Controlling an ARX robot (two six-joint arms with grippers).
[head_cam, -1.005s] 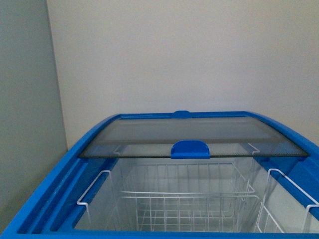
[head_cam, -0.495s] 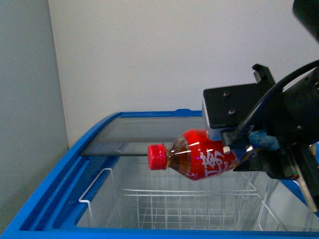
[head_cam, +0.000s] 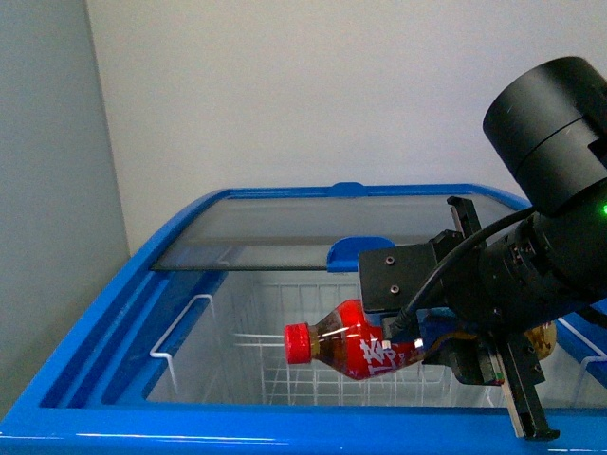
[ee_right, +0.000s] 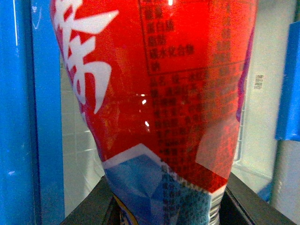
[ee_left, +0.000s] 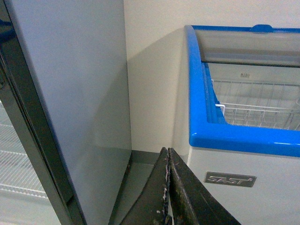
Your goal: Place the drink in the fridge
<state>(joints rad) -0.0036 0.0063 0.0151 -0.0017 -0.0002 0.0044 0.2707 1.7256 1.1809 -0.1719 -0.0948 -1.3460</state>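
The right gripper was clamped on the drink, holding it sideways over the open part of the fridge. Its red cap pointed toward the robot's left, above the white wire basket inside. The sliding glass lid covered only the far half, with its blue handle just behind the bottle. The right wrist view was filled by the bottle's red label (black fingers pressed in on either side). The left gripper hung outside the fridge's blue-rimmed corner, jaws pressed together on nothing, near a tall grey cabinet.
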